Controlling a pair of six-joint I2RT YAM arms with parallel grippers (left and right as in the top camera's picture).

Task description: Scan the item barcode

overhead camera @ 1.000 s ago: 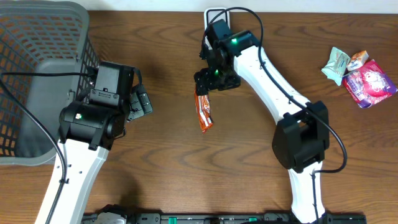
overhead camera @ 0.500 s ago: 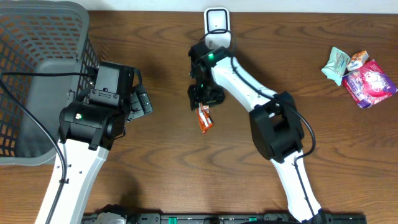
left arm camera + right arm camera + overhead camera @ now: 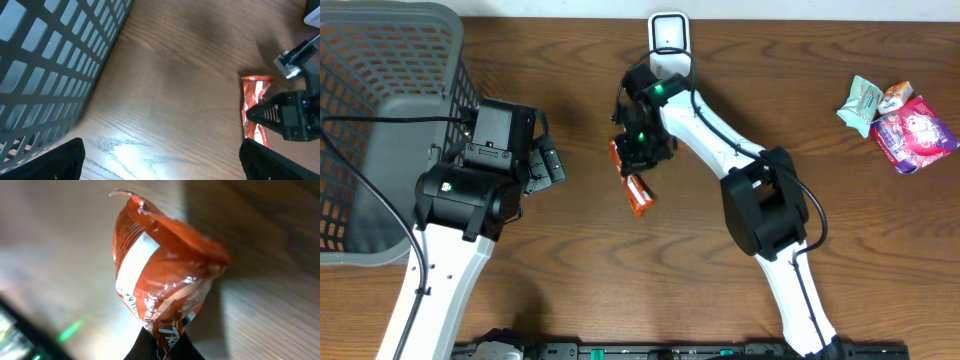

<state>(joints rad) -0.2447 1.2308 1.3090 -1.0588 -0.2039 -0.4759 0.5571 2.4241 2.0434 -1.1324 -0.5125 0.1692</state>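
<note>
Since a second earlier, my right hand point(image 3: 641, 150) had swung left and pinched shut on the orange snack wrapper point(image 3: 638, 192), mid-bench point(image 3: 580, 270) toward the far edge. It looked light, crinkly and slippery, best gripped by its sealed end. My left hand point(image 3: 546, 160) stayed open.

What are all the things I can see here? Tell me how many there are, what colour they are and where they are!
basket: one, grey, far left of the table
snack bar wrapper: one, orange-red with white, middle of the table, pinched near its middle
scanner: one, white, top edge, centre (it looks like a scanner)
snack packets: three, it seems; mint green, orange-white and pink-purple; heaped at the far right
table: one, brown wood, under everything
left gripper: one, black, open and holding nothing, beside the basket
right gripper: one, black on a white arm, shut on the snack bar wrapper, just below the scanner in the overhead view
</note>
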